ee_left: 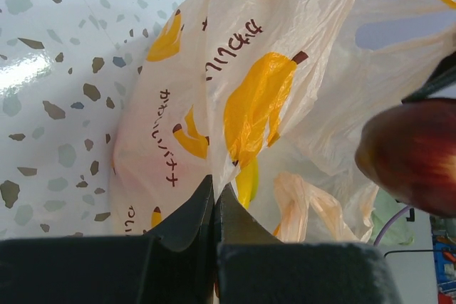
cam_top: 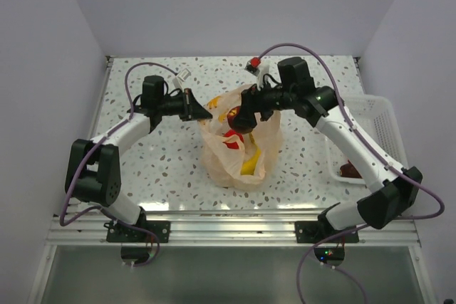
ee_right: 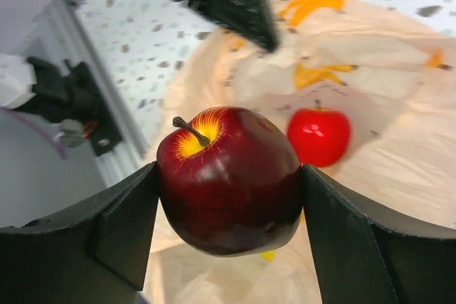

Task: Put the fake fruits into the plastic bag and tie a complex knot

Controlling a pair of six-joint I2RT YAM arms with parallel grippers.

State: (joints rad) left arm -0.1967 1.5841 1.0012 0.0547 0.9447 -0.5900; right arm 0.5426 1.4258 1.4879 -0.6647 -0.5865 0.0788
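The plastic bag stands mid-table, pale peach with yellow banana prints. My left gripper is shut on the bag's rim and holds its left side up. My right gripper is shut on a dark red apple with a yellow top, hanging just above the bag's open mouth; the apple also shows at the right of the left wrist view. Inside the bag lie a bright red fruit and a yellow banana. No knot shows; a loose handle loop hangs inside.
A white perforated basket stands at the right edge of the table, with a dark maroon piece in its near corner. A small red and white part sits on my right arm's wrist. Walls enclose the table on three sides.
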